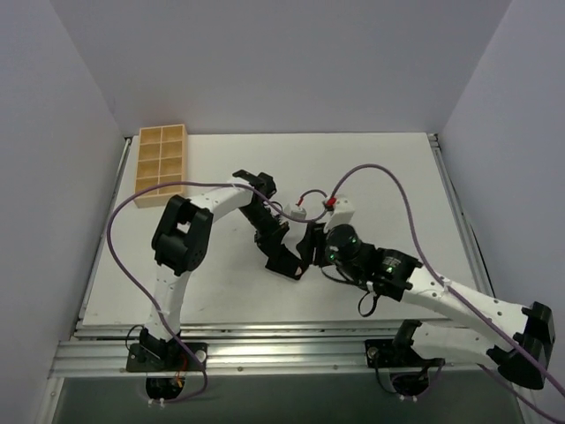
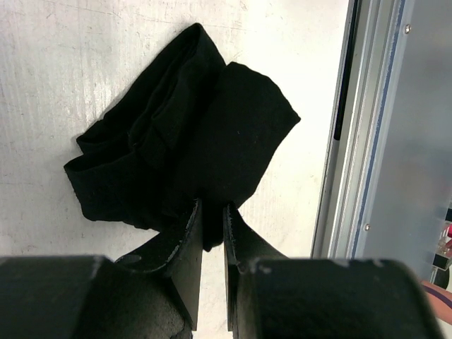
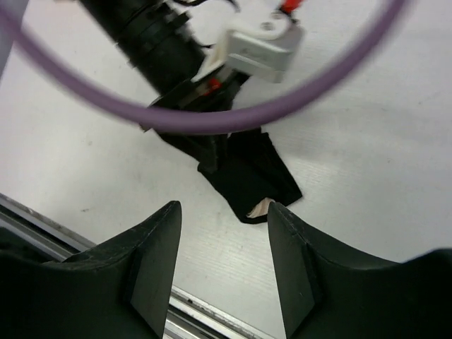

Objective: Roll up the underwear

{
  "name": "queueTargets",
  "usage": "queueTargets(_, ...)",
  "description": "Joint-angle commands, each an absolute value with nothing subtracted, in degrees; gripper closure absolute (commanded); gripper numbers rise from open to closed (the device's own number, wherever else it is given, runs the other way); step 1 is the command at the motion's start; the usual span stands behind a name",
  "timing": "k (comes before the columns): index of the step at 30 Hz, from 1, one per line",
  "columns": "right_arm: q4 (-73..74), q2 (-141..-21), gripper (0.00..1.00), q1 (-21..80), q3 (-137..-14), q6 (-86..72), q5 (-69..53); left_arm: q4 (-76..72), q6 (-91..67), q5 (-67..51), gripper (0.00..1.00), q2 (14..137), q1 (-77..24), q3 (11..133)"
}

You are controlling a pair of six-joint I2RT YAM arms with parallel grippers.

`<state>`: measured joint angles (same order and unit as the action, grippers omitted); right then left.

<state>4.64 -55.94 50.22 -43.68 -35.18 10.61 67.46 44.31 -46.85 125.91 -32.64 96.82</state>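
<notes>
One tray (image 1: 161, 160) in the far-left table (image 1: 397, 177) corner, eight compartments in two columns. One underwear (image 2: 183, 134), black, bunched on the table near centre; left gripper (image 2: 212, 212) pinching its edge. Right gripper (image 3: 222, 208) part open, hovering above the same garment, a tan scrap showing underneath.

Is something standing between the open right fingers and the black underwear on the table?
Nothing visible does. Only bare table lies between the right fingers and the near edge of the underwear. The purple cable loops past the far side, where the left fingers pinch the cloth.
</notes>
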Motion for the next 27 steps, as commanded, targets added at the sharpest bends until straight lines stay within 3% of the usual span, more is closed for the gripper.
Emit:
queueTargets(1,12.6,-63.8,0.52,61.8,-50.9,-30.3,28.7,68.9,44.3,-45.5,0.78,127.2,-33.4,99.1)
queueTargets(3,13.9,-69.1,0.5,71.0,-55.3,-27.4,36.6,69.1,44.1,-45.3,0.78,127.3,-33.5,99.4)
queueTargets(6,13.5,-73.6,0.49,77.1,-58.1,-21.6,38.6,69.5,43.5,-45.2,0.78,127.7,-33.5,99.8)
queueTargets(10,13.0,-77.7,0.49,77.3,-60.0,-13.3,34.5,70.6,43.3,-44.8,0.79,128.6,-33.6,100.7)
queueTargets(20,11.6,-78.7,0.45,60.5,-54.3,4.2,13.4,71.7,42.6,-45.2,0.79,131.0,-33.7,102.4)
queueTargets(27,13.3,-86.4,0.44,54.6,-56.2,12.1,-3.2,71.3,41.2,-45.0,0.79,131.7,-34.1,103.5)
